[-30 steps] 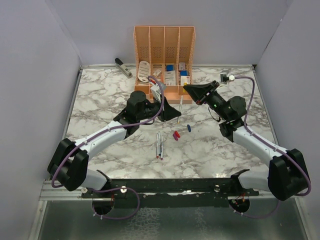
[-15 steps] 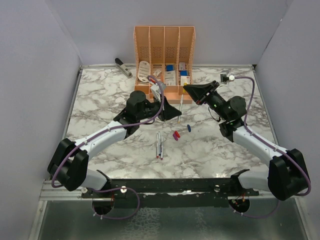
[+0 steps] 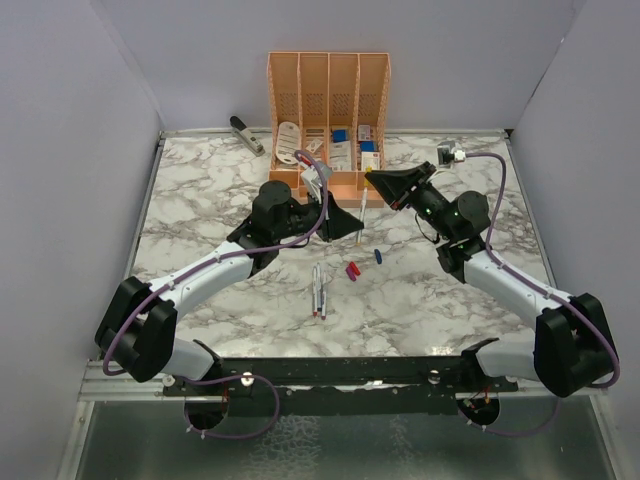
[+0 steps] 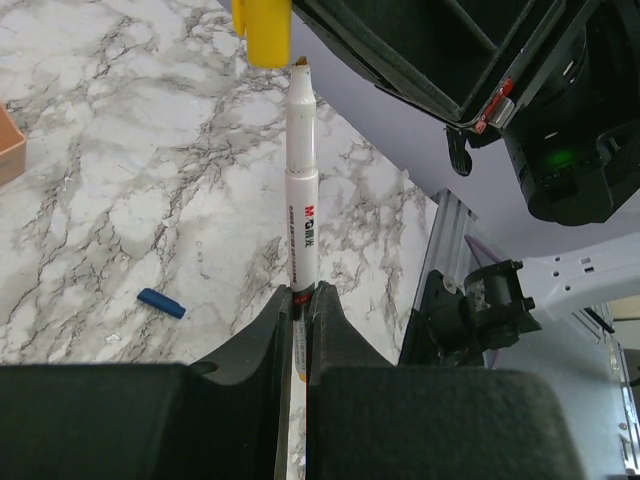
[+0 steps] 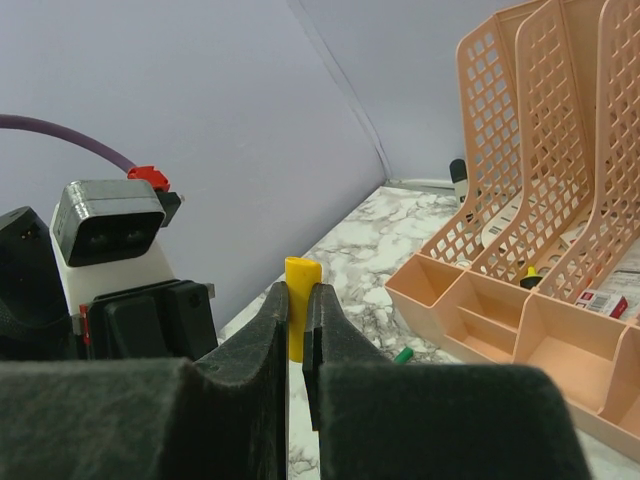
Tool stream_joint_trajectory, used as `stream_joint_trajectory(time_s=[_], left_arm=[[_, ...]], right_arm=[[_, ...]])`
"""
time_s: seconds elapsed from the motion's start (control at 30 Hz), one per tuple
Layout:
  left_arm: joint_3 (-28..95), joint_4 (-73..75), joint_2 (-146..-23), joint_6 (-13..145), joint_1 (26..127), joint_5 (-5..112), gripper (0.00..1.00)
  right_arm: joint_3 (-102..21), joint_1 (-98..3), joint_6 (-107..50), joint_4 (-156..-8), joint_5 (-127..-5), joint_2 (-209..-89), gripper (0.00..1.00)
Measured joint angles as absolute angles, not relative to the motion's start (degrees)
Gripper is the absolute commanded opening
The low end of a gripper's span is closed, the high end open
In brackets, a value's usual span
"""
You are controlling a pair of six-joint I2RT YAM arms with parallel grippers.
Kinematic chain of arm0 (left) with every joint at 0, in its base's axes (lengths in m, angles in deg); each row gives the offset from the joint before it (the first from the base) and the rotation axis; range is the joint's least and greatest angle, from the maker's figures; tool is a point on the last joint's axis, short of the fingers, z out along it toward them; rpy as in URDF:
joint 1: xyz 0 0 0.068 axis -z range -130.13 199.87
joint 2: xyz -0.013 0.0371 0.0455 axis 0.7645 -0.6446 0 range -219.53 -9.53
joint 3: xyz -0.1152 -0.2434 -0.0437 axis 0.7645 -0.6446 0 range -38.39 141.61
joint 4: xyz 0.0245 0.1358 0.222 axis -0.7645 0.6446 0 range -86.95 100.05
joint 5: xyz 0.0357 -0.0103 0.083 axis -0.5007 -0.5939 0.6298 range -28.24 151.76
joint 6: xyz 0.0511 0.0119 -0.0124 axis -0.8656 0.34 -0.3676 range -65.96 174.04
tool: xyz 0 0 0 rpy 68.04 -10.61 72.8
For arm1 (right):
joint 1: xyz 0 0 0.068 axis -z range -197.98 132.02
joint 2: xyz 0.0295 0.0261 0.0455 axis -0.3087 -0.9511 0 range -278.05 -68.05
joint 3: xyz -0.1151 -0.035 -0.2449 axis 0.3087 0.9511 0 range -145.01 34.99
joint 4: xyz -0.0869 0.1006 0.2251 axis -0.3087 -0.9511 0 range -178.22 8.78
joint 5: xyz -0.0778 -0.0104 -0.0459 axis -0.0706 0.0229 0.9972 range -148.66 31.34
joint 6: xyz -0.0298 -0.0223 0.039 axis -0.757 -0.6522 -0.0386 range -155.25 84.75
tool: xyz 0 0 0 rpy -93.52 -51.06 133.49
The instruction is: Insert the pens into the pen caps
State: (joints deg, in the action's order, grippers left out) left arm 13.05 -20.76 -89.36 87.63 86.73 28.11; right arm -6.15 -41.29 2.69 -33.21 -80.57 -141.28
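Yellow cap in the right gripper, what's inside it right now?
Nothing visibly enters the yellow cap: the pen tip sits just outside its mouth, slightly offset. The cap's hollow itself is hidden in every view.

red "m&g" logo on the white pen [image 4: 303, 190] barrel; smaller print unreadable.

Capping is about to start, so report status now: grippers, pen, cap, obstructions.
Left gripper shut on pen. Right gripper shut on yellow cap. Pen tip at the cap's rim, not in. Nothing between them.
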Motion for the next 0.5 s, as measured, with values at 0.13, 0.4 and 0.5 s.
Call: stream_joint_trajectory(time_s=[0.13, 0.4, 0.5], left_arm=[[13.27, -20.92, -89.42, 87.63, 86.73, 28.11, 0.00], [13.35, -20.98, -90.34, 87.98, 86.73, 27.93, 0.00], [13.33, -20.98, -90.36, 88.02, 86.73, 27.91, 0.00]], right_arm=[[-6.15, -41.29, 2.69, -33.21, -80.62, -141.35, 0.01], [-6.15, -41.53, 2.66, -33.23, -80.55, -141.35, 0.01], [-6.15, -41.56, 2.66, -33.19, -80.55, -141.35, 0.01]])
